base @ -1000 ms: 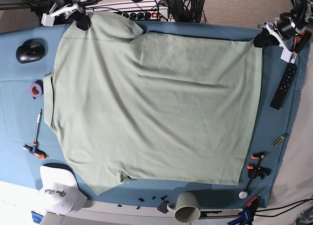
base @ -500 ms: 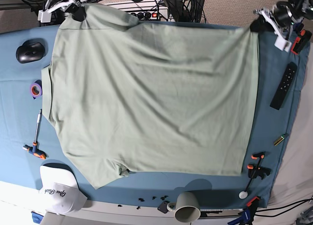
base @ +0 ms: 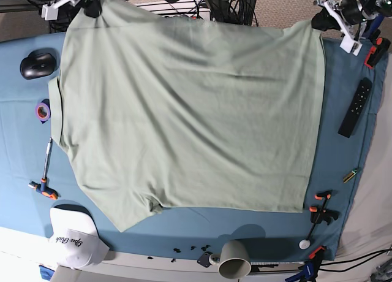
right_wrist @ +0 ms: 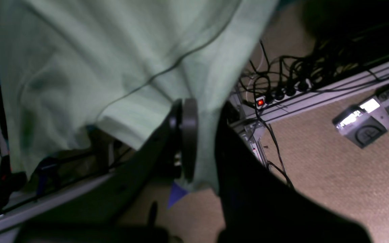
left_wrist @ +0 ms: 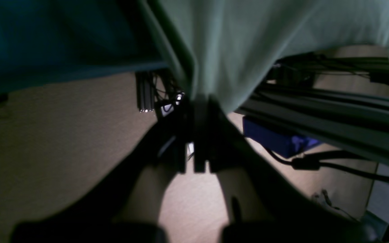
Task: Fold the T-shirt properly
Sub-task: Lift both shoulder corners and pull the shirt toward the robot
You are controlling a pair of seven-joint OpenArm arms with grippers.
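Observation:
The pale sage-green T-shirt (base: pixel 184 110) is stretched out over the blue table cloth (base: pixel 18 153), its far edge lifted off the table. My left gripper (base: pixel 320 19) is shut on the shirt's far right corner; in the left wrist view the fabric (left_wrist: pixel 235 44) hangs from the closed fingers (left_wrist: pixel 199 111). My right gripper (base: pixel 92 6) is shut on the far left corner by the sleeve; the right wrist view shows the cloth (right_wrist: pixel 113 67) pinched between the pads (right_wrist: pixel 188 135). The collar and label are hidden.
A black mouse (base: pixel 38 65), a tape roll (base: pixel 43 111) and a screwdriver (base: pixel 46 171) lie left of the shirt. A white cap (base: pixel 73 236) and a mug (base: pixel 233 260) stand at the front. A black remote (base: pixel 355 107) and clamps (base: pixel 323 208) lie right. A power strip (right_wrist: pixel 275 92) lies behind the table.
Both grippers have raised the shirt's far edge and carried it farther back. The shirt's far corners now reach past the table's back edge, and the whole shirt has slid slightly backward.

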